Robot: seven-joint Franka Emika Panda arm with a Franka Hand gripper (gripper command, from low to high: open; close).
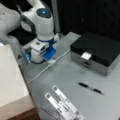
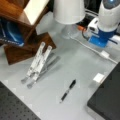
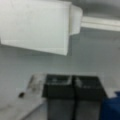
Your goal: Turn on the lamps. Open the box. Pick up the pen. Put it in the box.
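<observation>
The box (image 1: 96, 51) sits shut on the grey table (image 1: 75, 100) at a front view's right, black lid down over silvery-grey sides, with a small white tab (image 1: 86, 55) at its front edge. In a front view only its dark corner (image 2: 107, 100) shows, cut off by the picture's right and bottom edges, the tab (image 2: 99, 77) just beside it. The pen (image 1: 91, 88) lies flat on the table near the box, apart from it; nothing touches it. In a front view it lies slantwise (image 2: 68, 90) between the box corner and the white flat strips (image 2: 37, 62).

The gripper (image 3: 72, 88) shows in the wrist view, its two dark fingers (image 3: 58, 87) pressed together with nothing between them, just short of a white switch block (image 3: 37, 26) on a white cable (image 3: 100, 22). In both front views the arm (image 1: 41, 30) is folded low at the table's far side, over that white block (image 1: 51, 61), and its own body hides the fingers. A white lamp shade (image 2: 68, 10) is cut off at a front view's top; whether it is lit I cannot tell. A wooden stand (image 2: 22, 30) is at that view's left.
</observation>
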